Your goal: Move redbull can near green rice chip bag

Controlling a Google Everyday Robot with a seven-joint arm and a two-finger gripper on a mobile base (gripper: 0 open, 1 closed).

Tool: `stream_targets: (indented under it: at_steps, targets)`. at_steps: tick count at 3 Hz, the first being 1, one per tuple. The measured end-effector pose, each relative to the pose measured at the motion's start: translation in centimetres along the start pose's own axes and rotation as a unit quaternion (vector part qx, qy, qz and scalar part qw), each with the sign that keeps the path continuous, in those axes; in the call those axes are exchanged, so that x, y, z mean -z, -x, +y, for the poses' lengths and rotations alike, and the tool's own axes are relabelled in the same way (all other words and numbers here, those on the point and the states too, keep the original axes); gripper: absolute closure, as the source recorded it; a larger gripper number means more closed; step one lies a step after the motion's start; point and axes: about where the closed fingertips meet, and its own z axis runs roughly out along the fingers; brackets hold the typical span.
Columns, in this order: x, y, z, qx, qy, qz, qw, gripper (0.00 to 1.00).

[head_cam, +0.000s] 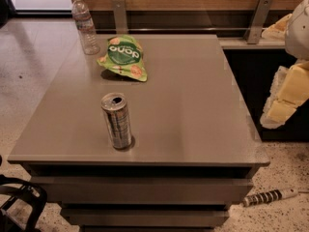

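Note:
The redbull can (116, 121) stands upright near the front left of the grey table (193, 110), its silver top opened. The green rice chip bag (123, 57) lies flat toward the back left of the table, well behind the can. My gripper (285, 98), pale yellow, hangs off the right side of the table, beyond its edge and far from the can. It holds nothing that I can see.
A clear plastic water bottle (85, 24) stands at the table's back left corner, next to the bag. A wooden wall with metal brackets (258, 18) runs behind. A striped stick (268, 196) lies on the floor at the front right. A black frame (19, 199) sits at the bottom left.

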Motion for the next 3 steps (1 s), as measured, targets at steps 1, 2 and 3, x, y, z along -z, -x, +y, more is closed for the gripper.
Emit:
stream_targets:
  at_steps: [1,2,3]
  targets:
    - [-1.6,1.5,1.2,0.013,0.019,-0.067,0.9975,0.00]
    - [-3.3,4.8,3.2,0.025,0.035,-0.162,0.9859,0.00]
    - [-5.2,7.7,5.0,0.023,0.049,-0.243,0.9684,0.00]
